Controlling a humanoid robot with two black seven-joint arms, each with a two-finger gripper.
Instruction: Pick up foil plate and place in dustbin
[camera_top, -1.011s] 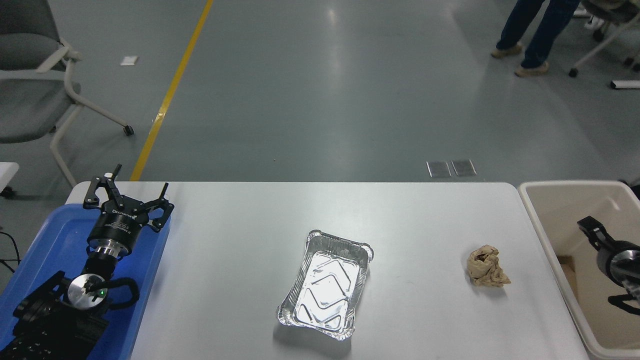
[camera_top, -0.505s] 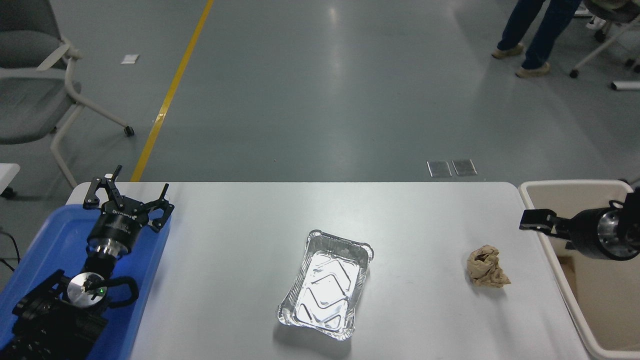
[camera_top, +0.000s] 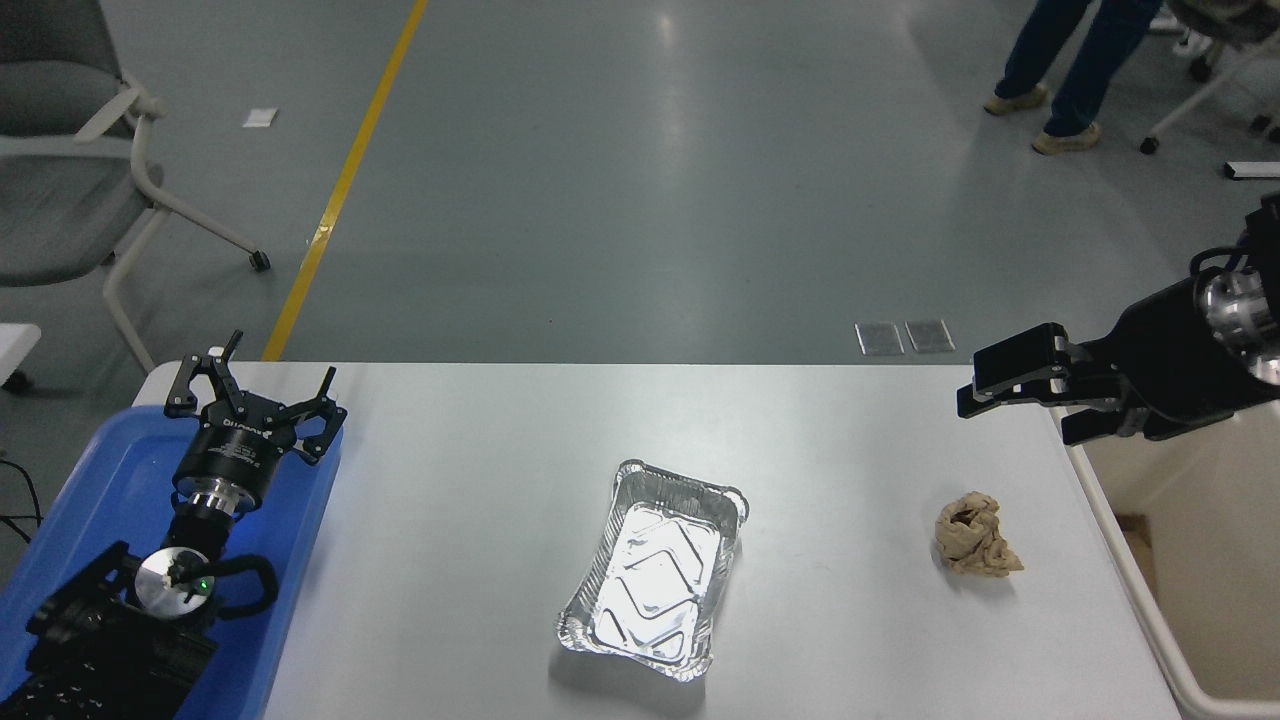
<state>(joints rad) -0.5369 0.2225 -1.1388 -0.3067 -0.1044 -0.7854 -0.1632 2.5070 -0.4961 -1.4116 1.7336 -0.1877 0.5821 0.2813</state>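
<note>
Right gripper (camera_top: 985, 392) enters from the right edge, held above the table's far-right corner, pointing left toward the middle. It carries nothing. Its fingers are apart, with a gap between them. Likely step in hand: the approach, grasp not yet begun.

Foil plate (camera_top: 655, 570) lies flat and upright on the white table (camera_top: 480, 480), near-centre, long axis running near to far with a slight tilt. Nothing touches it and it sits well apart from the right gripper. Base looks bare, so it should be light and easily bent; a pinch on the rolled rim seems the sensible hold, since the sloped ribbed sides would slip.

Dustbin (camera_top: 1120, 540) stands at the table's right end, partly cut by the picture edge, rim about level with the table top, so a carried plate could drop in from above.

Crumpled brown paper ball (camera_top: 975, 547) sits between plate and bin, near the bin. It lies close to the likely carry path; a low pass may knock it.

Left gripper (camera_top: 255, 395) parked at far left over the blue tray (camera_top: 100, 470), fingers spread wide, empty.

A person's legs (camera_top: 1070, 60) show on the floor far right, well away from the table.
</note>
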